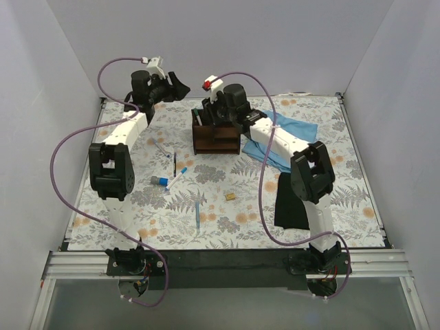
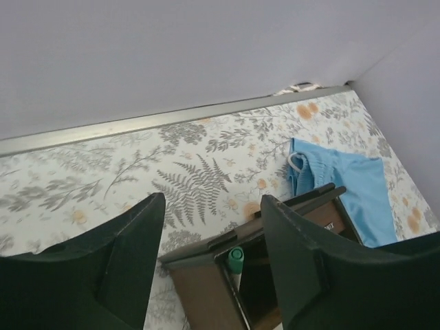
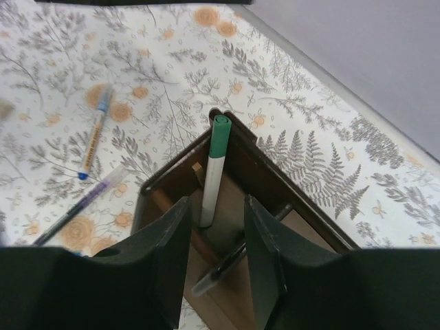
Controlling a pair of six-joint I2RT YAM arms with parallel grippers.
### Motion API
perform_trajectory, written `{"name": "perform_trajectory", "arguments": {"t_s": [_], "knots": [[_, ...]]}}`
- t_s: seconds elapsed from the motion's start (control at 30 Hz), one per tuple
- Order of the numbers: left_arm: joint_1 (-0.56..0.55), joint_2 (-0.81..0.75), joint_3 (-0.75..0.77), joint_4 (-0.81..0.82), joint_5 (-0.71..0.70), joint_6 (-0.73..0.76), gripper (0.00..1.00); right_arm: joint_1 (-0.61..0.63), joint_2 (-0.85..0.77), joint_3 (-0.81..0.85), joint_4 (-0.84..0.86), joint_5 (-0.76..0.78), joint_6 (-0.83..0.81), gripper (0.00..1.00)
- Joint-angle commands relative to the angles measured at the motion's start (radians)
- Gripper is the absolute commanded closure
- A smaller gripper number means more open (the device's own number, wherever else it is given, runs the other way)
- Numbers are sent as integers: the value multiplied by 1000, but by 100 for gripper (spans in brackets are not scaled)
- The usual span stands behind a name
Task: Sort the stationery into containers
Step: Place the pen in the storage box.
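The dark brown wooden organizer (image 1: 218,141) stands at the back middle of the floral table. My right gripper (image 1: 210,115) hovers open and empty just over its tall slots (image 3: 216,206). A white marker with a green cap (image 3: 216,165) stands in a slot of the organizer (image 3: 282,182). My left gripper (image 1: 172,84) is raised at the back left, open and empty (image 2: 213,206), left of the organizer (image 2: 199,289) and the green cap (image 2: 236,258). On the table lie a blue-and-white cylinder (image 1: 159,181), a black pen (image 1: 174,163), a blue pen (image 1: 198,214) and a tan block (image 1: 231,196).
A light blue cloth (image 1: 292,134) lies right of the organizer, partly under the right arm, and shows in the left wrist view (image 2: 350,189). A black cloth (image 1: 289,199) lies at the near right. White walls close the table's back and sides. A clear pen (image 3: 82,203) lies near a blue one (image 3: 95,134).
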Motion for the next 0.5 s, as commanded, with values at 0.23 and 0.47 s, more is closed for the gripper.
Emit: {"name": "perform_trajectory", "arguments": {"t_s": [0.23, 0.47], "knots": [[59, -449, -189, -573, -450, 35, 48, -93, -391, -133, -234, 40, 103, 56], [58, -403, -231, -722, -422, -134, 76, -234, -411, -219, -333, -17, 200, 55]]}}
